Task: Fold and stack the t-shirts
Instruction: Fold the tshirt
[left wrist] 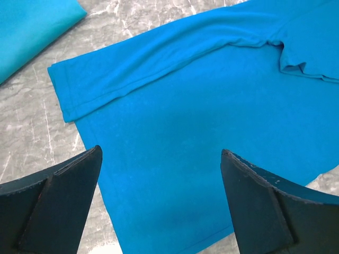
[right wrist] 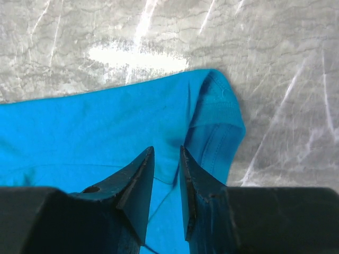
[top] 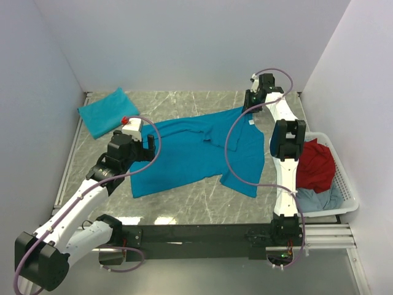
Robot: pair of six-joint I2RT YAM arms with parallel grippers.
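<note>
A teal-blue t-shirt [top: 196, 153] lies spread on the marble table, crumpled in the middle, with a small white neck label [top: 251, 121]. A second teal t-shirt [top: 105, 112] lies folded at the far left and shows in the left wrist view [left wrist: 32, 32]. My left gripper [top: 149, 142] is open and empty, hovering over the spread shirt's left part [left wrist: 185, 121], with its jaws wide apart [left wrist: 161, 153]. My right gripper [top: 249, 106] is at the shirt's far right corner. Its jaws [right wrist: 167, 151] are nearly closed with a fold of the shirt [right wrist: 95, 127] between them.
A white basket [top: 347, 190] stands at the right edge with a red cloth [top: 316, 163] and a grey-blue cloth [top: 319, 200] in it. White walls close in the table at the back and both sides.
</note>
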